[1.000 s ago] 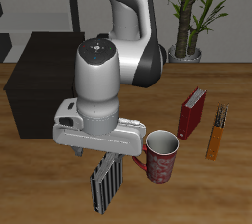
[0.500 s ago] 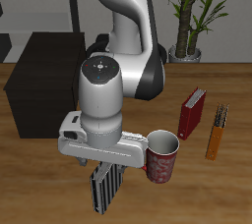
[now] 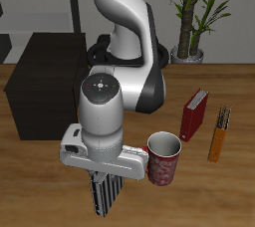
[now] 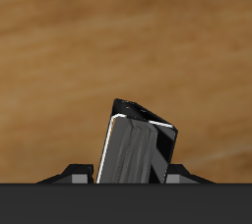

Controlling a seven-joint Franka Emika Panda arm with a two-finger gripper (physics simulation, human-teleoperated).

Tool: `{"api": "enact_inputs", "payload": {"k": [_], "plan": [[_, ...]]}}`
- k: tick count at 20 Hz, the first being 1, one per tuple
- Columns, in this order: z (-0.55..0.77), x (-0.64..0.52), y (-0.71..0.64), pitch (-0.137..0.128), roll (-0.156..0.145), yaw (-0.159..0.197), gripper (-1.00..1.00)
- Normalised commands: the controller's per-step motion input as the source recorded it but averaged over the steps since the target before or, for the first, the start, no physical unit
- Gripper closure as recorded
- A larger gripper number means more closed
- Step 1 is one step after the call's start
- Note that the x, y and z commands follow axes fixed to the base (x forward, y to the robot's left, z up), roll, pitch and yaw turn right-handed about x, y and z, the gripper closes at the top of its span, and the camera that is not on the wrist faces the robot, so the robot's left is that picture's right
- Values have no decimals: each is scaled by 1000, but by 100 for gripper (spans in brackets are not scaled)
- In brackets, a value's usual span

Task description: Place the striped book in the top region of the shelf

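Note:
The striped book [image 3: 103, 199] stands upright on the table near the front edge, its black and grey stripes showing below my hand. My gripper [image 3: 104, 178] is directly over it, and the book's top edge sits between the fingers. In the wrist view the book [image 4: 138, 145] fills the gap between the two fingertips [image 4: 79, 172], which stand on either side of it with the jaws open. The shelf [image 3: 45, 82], a large dark boxy cabinet, stands farther back at the table's side, well apart from the gripper.
A red patterned mug [image 3: 164, 158] stands close beside the gripper and the book. A red book [image 3: 194, 115] and a slim orange book [image 3: 217, 134] stand beyond the mug. A potted plant [image 3: 189, 17] is at the back.
The gripper has come down and toward the table's front edge, so more of the striped book's top is now covered by the hand. The book has not moved.

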Motion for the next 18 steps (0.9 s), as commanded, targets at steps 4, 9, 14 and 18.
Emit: {"api": "enact_inputs", "payload": {"k": [4,9,14,18], "plan": [[-55,-91,-62,23,-8,0,100],[190,-159,-43,7,-33,24,100],[593,-370,-17,-65,-44,37,100],[555,-511,-34,-66,-12,41,100]]}}
